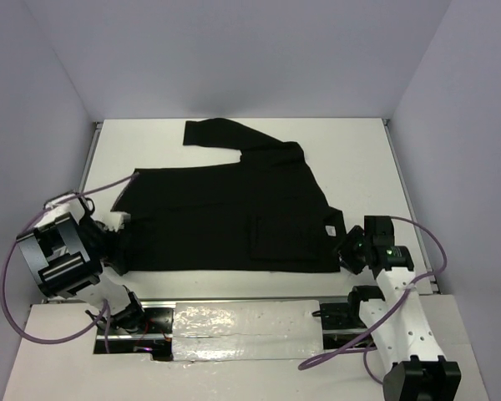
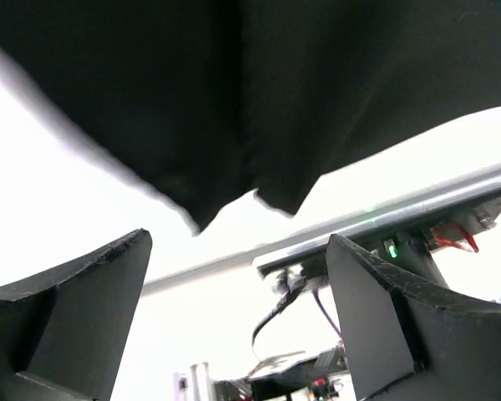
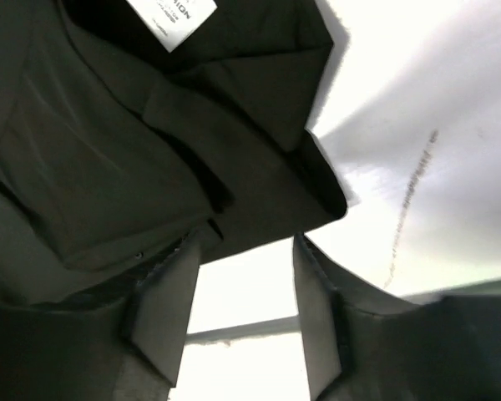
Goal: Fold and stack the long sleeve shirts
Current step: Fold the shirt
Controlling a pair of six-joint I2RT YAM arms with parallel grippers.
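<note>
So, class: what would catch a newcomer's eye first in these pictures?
A plain black long-sleeved fabric shirt sprawls across the middle of the white table, one sleeve angled to the far side. Its small white tag shows near the right edge, beside the right arm's open tool.

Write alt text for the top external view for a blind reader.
A black long-sleeved shirt lies spread on a white table, one sleeve reaching toward the far left. The left gripper sits at the shirt's left edge and the right gripper at its near right corner, beside a white tag.
</note>
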